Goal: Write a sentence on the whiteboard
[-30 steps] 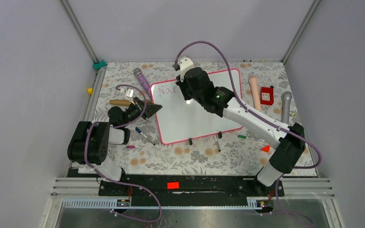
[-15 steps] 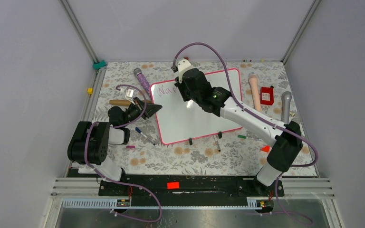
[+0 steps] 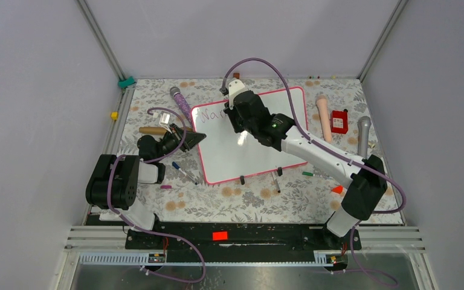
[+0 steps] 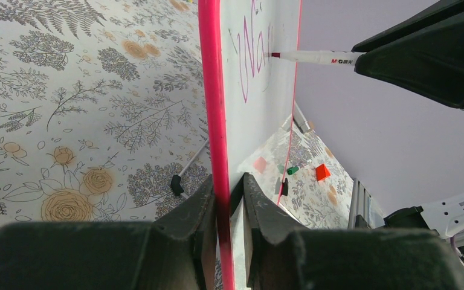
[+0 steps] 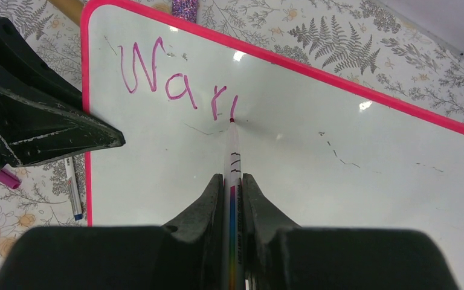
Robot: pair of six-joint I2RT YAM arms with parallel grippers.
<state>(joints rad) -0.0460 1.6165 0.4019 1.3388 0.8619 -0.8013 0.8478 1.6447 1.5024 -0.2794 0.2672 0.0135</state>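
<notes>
We log right end effector (image 5: 232,184) closed around the marker (image 5: 233,145), tip on the whiteboard (image 5: 338,181) where the sentence (image 5: 163,81) reads "War"; left end effector (image 4: 228,205) pinching the board's left edge.

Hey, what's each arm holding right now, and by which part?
Left gripper: jaws pinch the whiteboard by its pink frame edge. Right gripper: jaws clamp the marker around its barrel.

Glossy pink-framed whiteboard (image 3: 241,158), purple-pink letters (image 5: 178,84) "War" near its corner
</notes>
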